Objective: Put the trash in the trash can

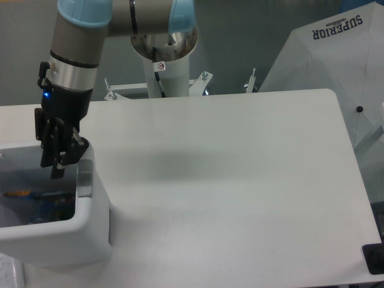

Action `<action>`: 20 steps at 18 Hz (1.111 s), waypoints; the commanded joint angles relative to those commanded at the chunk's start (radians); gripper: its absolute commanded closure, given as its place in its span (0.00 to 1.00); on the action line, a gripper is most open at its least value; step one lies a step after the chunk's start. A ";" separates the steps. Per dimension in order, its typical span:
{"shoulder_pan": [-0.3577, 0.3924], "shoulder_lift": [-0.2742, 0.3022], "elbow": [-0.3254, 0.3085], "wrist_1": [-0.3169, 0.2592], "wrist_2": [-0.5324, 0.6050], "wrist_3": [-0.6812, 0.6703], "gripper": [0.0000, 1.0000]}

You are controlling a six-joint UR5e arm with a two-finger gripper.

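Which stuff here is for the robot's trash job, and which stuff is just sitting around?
For the job:
- trash can, the white bin at the left
- snack wrapper, lying inside the bin
- tool, above the bin's opening, holding nothing

Just around:
- white table
- white umbrella with SUPERIOR printed on it, behind the table
- small black object at the table's near right corner
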 joint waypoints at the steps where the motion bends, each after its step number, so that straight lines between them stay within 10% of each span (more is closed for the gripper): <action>1: 0.020 0.009 0.006 0.000 -0.005 -0.047 0.00; 5: 0.122 0.026 0.064 0.006 -0.003 -0.385 0.00; 11: 0.249 -0.030 0.208 0.015 -0.063 -0.350 0.00; 20: 0.338 -0.058 0.226 0.014 -0.064 -0.223 0.00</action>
